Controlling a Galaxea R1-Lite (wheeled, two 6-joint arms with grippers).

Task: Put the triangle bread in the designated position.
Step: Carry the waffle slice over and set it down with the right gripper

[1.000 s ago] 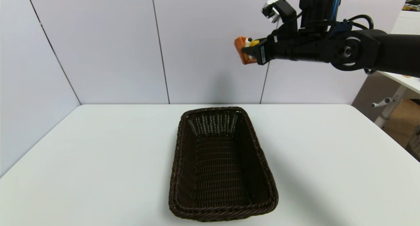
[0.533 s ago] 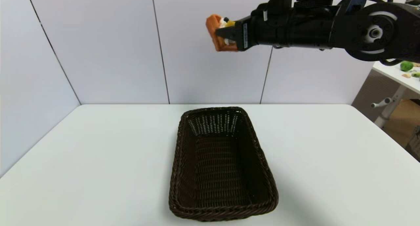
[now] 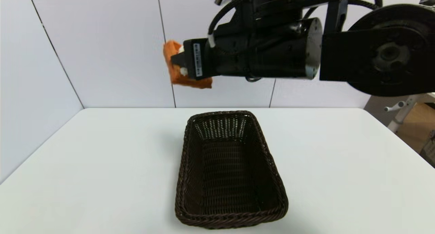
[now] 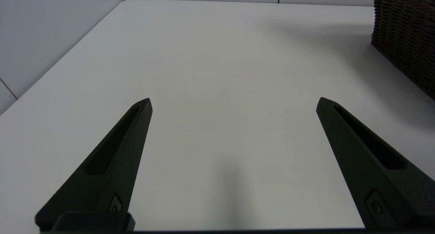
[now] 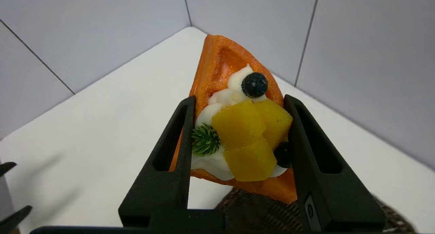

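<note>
- Nearest, at about 6 o'clock in the head view, the dark woven basket [image 3: 231, 169] sits empty on the white worktop [image 3: 102, 166].
- The left end effector [image 4: 233, 105] is parked low over bare worktop beside the basket's wall [image 4: 404, 40], its fingers spread wide with nothing between them.
- Higher and farther, toward 12 o'clock, the right end effector [image 5: 239, 101] is clamped on the triangle bread [image 5: 234, 125], a finger on each slanted side; the wedge hangs in the air above the basket's far end, well clear of the surface.
- Step in hand, as I judge it: carrying the bread to the designated position, bare worktop [image 3: 119, 142] around 9 to 10 o'clock of the basket.
- The next move calls for clearing the basket rim, descending, and opening only once the bread is low.
- In the head view the arm's bulk hides most of the bread [image 3: 175, 67] and both fingertips; the exact drop spot is unmarked, so I cannot pin it.
</note>
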